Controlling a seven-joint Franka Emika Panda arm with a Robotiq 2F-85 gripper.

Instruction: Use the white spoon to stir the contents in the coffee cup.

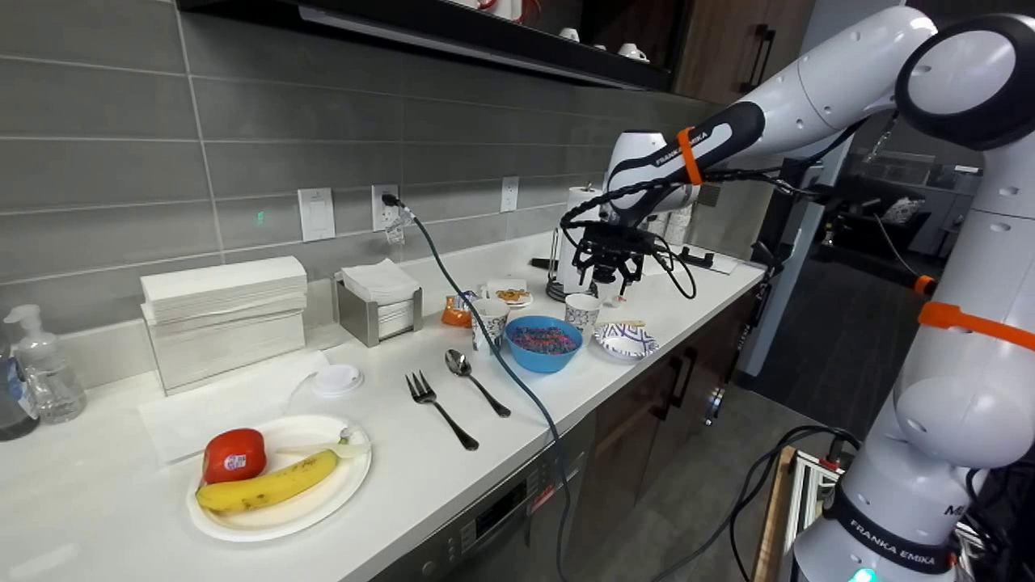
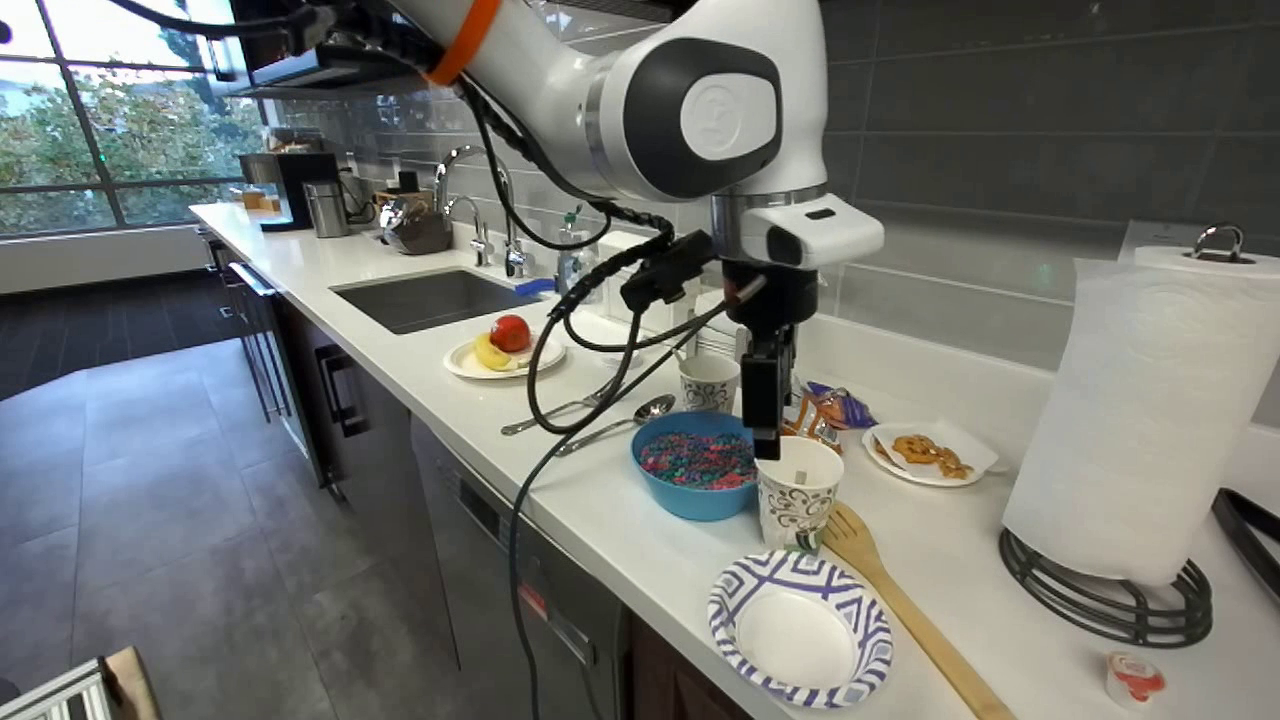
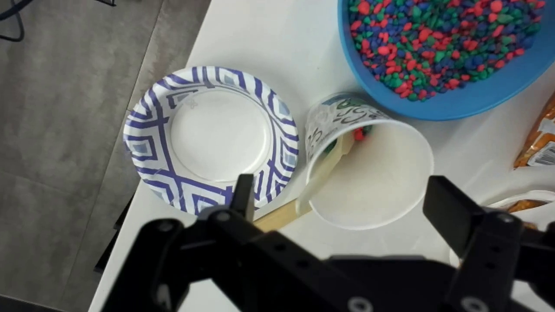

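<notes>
One white spoon (image 3: 324, 171) is seen aslant in the cup (image 3: 381, 182), its handle extended past the rim; coloured bits (image 3: 359, 134) can be seen inside. The cup is set just beside the bowl (image 3: 438, 110), near the dish (image 3: 221, 134). Above the cup, the gripper (image 3: 341, 193) is seen with its fingers (image 3: 451, 210) spread wide apart.

Cup (image 3: 377, 180) open above, blue bowl (image 3: 464, 105) alongside

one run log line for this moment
gripper: open, nothing held | coffee cup: upright, near gripper | white spoon: inside cup, sticking past rim
</notes>
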